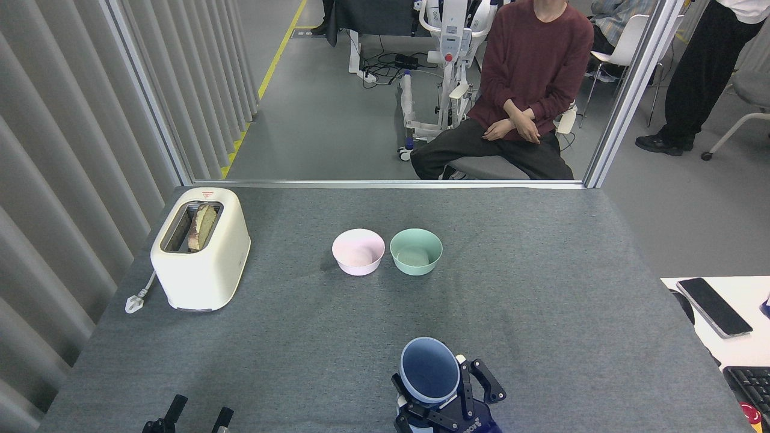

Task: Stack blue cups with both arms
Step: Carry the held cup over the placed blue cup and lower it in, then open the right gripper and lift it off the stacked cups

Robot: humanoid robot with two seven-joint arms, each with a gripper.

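One blue cup [429,368] is held tilted near the table's front edge, its mouth facing me, with my right gripper [444,392] shut around its body. The held cup sits directly over the place where the other blue cup stood; that cup is hidden behind the held cup and the gripper. At the bottom left, my left gripper [200,412] shows only its two black fingertips, spread apart with nothing between them, well to the left of the cups.
A pink bowl [358,251] and a mint-green bowl [415,251] stand side by side mid-table. A cream toaster [201,248] with bread stands at the left. A seated person [529,90] is beyond the table's far edge. A phone [714,307] lies on a white desk at the right.
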